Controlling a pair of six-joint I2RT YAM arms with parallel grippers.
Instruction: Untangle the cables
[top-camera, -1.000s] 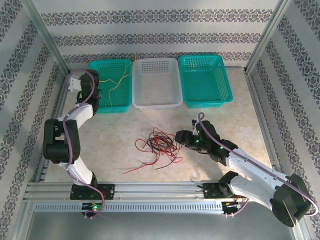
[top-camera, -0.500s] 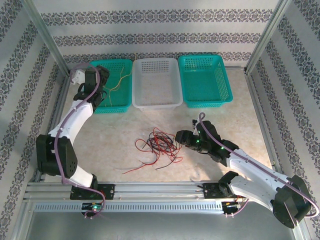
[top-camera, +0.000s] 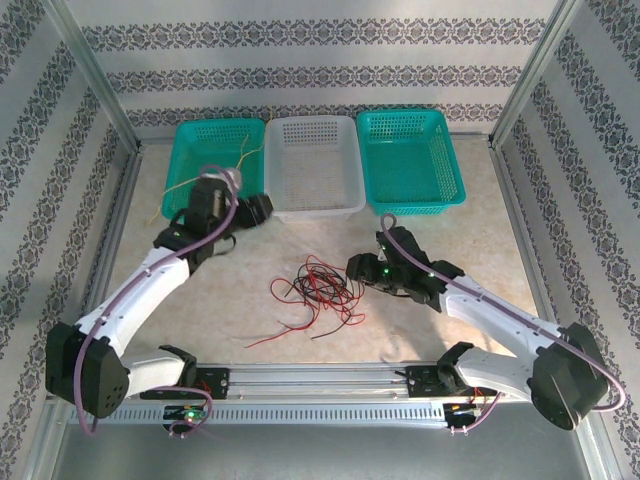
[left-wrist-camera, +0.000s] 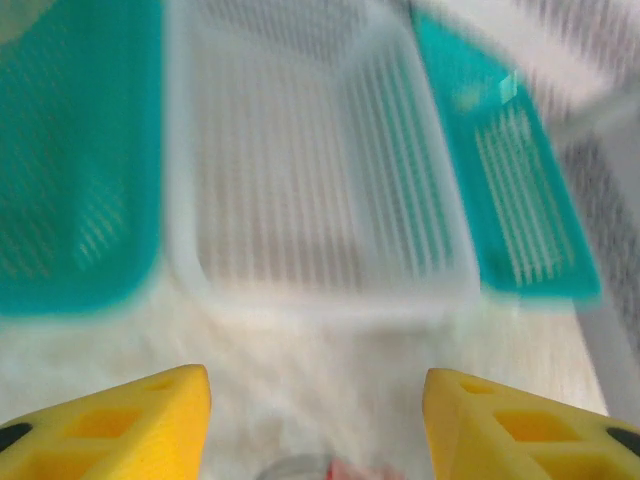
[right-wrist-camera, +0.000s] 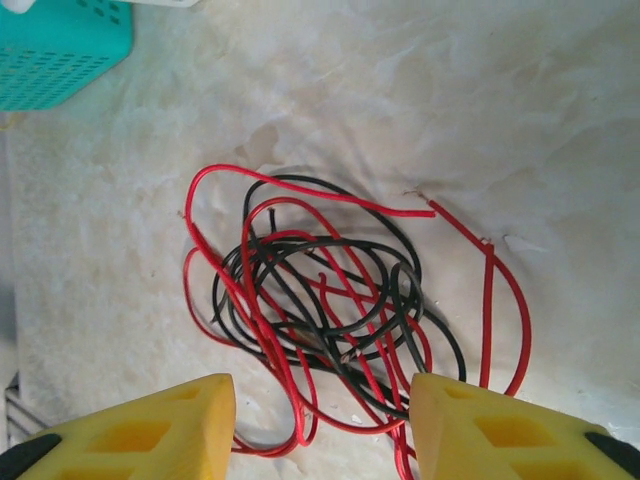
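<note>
Overhead and wrist views of my two arms at the pale marbled bench (top-camera: 470, 240).

My left claw (top-camera: 258, 209) is over the bench just in front of the near rims of the left teal perforated plastic basket (top-camera: 190, 135) and the white perforated plastic basket (top-camera: 315, 122). In the blurred left wrist view its yellow fingers (left-wrist-camera: 130, 420) stand wide apart with nothing between them, and the white basket lies straight ahead. A second teal perforated plastic basket (top-camera: 415, 205) stands just to the right of the white one.

The loose tangle of thin red and black cables (top-camera: 315, 288) lies on the bench near its middle, well in front of the baskets and between my two arms. Red and black loops overlap in one knot, and single red ends trail toward the near edge.

My right claw (top-camera: 352, 268) points at the right side of this tangle and is close beside it. In the right wrist view its yellow finger pads (right-wrist-camera: 150, 430) are spread apart, one on each side of the knot as seen from above. They grip nothing, and they do not touch the bench.

A thin tan wire (top-camera: 245, 158) lies in the left teal basket near its right wall. A further tan strand runs out past that basket's near left corner onto the bench.
</note>
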